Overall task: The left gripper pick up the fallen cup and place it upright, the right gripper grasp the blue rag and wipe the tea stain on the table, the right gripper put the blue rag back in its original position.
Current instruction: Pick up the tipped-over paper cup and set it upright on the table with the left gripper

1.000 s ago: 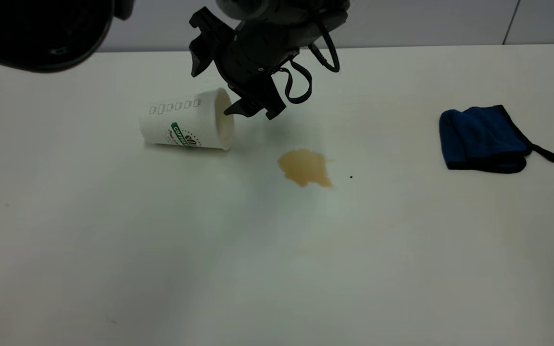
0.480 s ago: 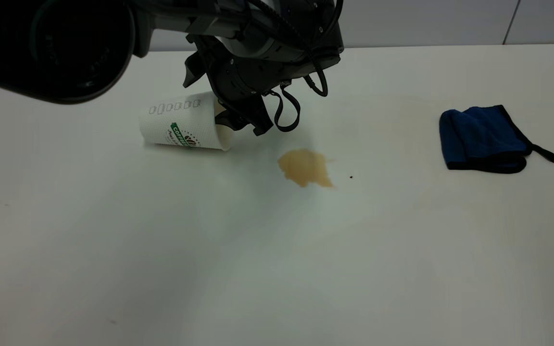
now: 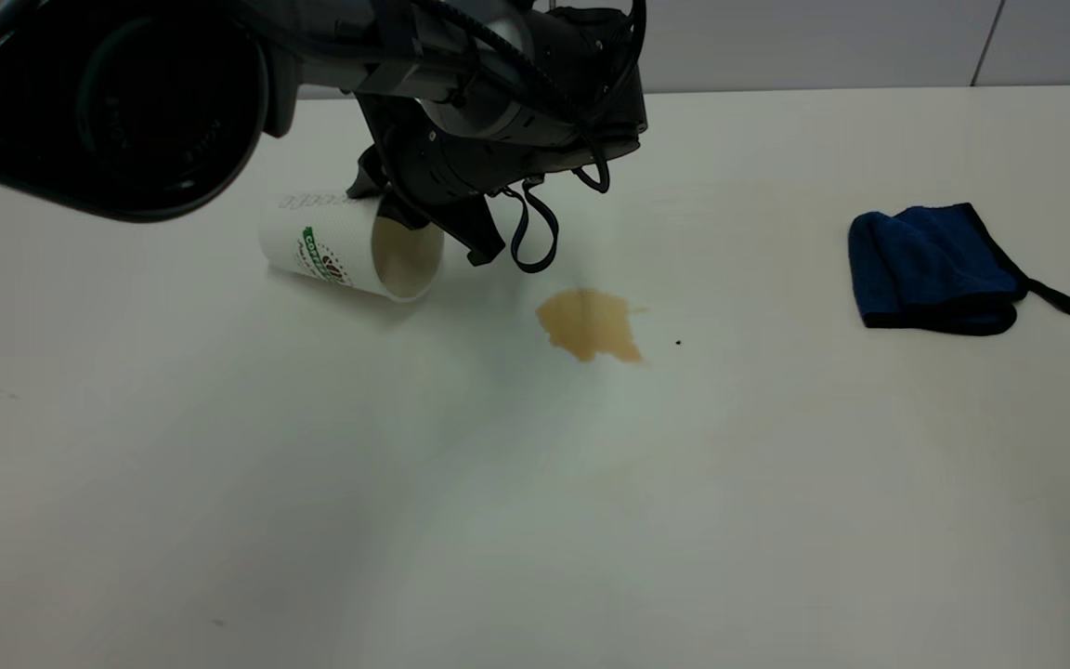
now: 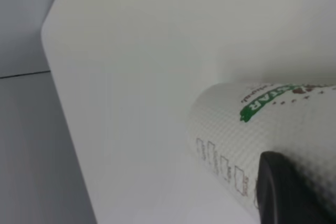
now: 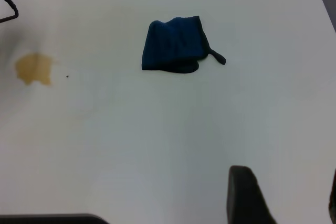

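Currently my left gripper (image 3: 424,228) is at the mouth of the paper cup (image 3: 335,257), which lies on its side on the table (image 3: 535,511), up and left of the tea stain (image 3: 589,323). One finger (image 4: 283,192) rests against the cup's outer wall; I cannot tell whether the jaws have closed on the rim.

Handling: I judge the cup light, thin-walled and easily crushed. Take hold at the rim, where the paper is stiffest, with moderate force; the embossed wall should resist slipping.

Appearance: white textured paper, green banner logo, cream interior, mouth turned toward the camera.

My right gripper (image 5: 283,195) hangs spread above bare table, well apart from the blue rag (image 3: 934,269).
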Controlling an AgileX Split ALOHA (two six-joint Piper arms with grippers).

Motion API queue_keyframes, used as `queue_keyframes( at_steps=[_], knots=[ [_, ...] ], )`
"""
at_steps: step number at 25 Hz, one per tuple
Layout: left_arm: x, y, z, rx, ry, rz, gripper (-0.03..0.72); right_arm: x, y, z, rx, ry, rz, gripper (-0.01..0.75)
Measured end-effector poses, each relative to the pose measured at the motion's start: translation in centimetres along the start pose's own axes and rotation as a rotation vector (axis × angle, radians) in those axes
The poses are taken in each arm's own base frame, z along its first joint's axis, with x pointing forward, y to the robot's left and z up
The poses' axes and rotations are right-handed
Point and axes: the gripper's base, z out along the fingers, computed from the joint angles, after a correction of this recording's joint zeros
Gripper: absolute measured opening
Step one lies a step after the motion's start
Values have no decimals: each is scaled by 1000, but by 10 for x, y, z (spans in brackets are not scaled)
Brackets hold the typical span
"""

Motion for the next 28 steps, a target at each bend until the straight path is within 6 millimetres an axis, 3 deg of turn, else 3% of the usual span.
queue_keyframes(
  at_steps=[4,8,14,15,16,28],
  knots=[
    [-4,6,-2,-27,-24,-19,22,0,0,0,0,0,0,416],
    [-20,25,-18,37,-54,-112,6,0,0,0,0,0,0,416],
    [-43,86,-40,310,-55,-309,6,0,0,0,0,0,0,416],
    [-48,109,-37,446,-50,-363,6,0,0,0,0,0,0,416],
    [-48,115,-34,485,-46,-377,6,0,0,0,0,0,0,416],
    [-34,152,29,890,65,-445,20,0,0,0,0,0,0,416]
  ],
)
